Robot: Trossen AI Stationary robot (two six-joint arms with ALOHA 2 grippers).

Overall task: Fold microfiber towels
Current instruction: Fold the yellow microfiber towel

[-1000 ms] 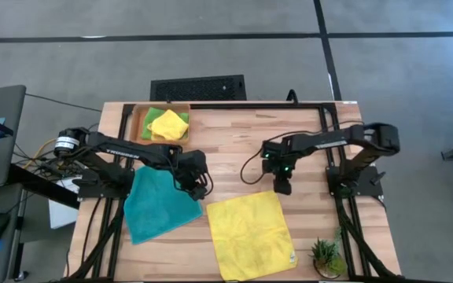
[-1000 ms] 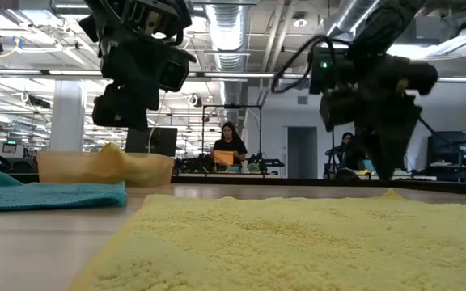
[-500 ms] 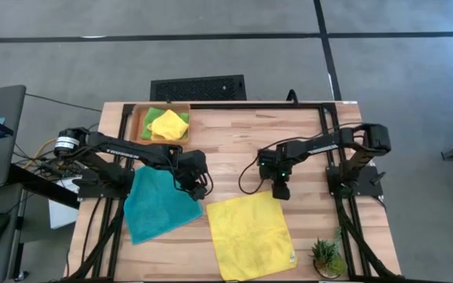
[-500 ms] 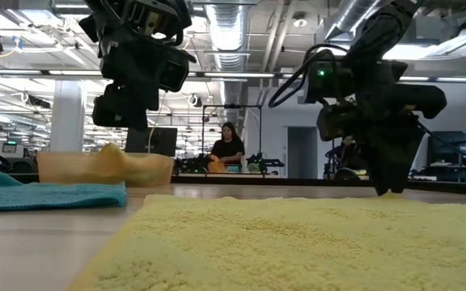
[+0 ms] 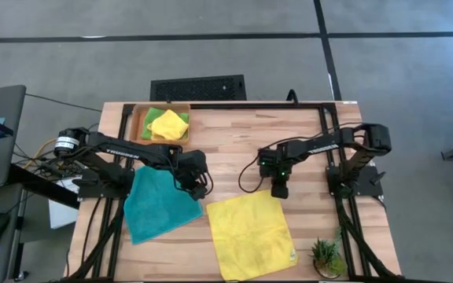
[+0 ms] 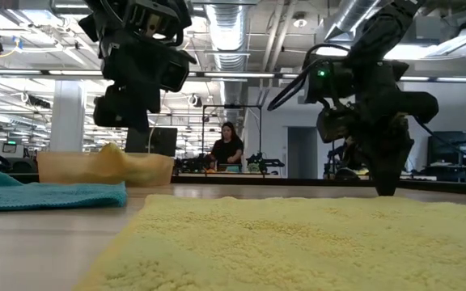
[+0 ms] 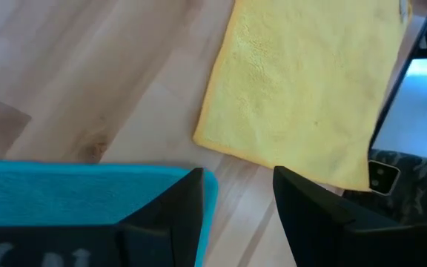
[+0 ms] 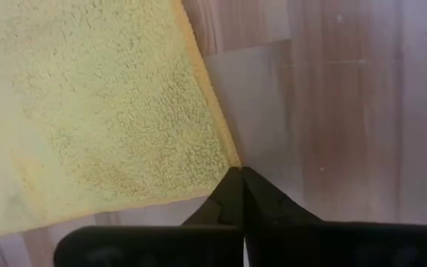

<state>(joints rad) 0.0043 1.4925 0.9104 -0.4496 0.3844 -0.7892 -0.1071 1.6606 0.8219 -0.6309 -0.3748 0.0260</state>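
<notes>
- Nearest the front edge of the desk [image 5: 234,149], a small potted plant [image 5: 325,256] stands at the right corner; it has no part in the folding.
- One yellow towel [image 5: 249,233] lies spread flat and unfolded on the front of the desk, right of centre. No crease shows in it, so I judge that its folding is only beginning.
- The right gripper [image 5: 278,189] sits down at this towel's far right corner. In the right wrist view its fingers meet tip to tip exactly at the corner of the yellow towel [image 8: 102,111]; whether cloth is actually pinched between them I cannot tell.
- One teal towel [image 5: 156,204] lies beside it to the left, flat but a little rumpled, also not folded.
- The left gripper [image 5: 199,187] hovers over the teal towel's right edge, fingers spread apart and holding nothing.
- Farther back, an orange tray [image 5: 141,112] at the desk's far left holds one lime green towel [image 5: 151,119] with a second yellow towel [image 5: 169,124] bunched on top.
- Count: four towels in all, two yellow, one teal, one lime green; one tray; one plant; two arms.
- Judged from this layout, none of the four is finished: two wait in the tray, two lie open.
</notes>
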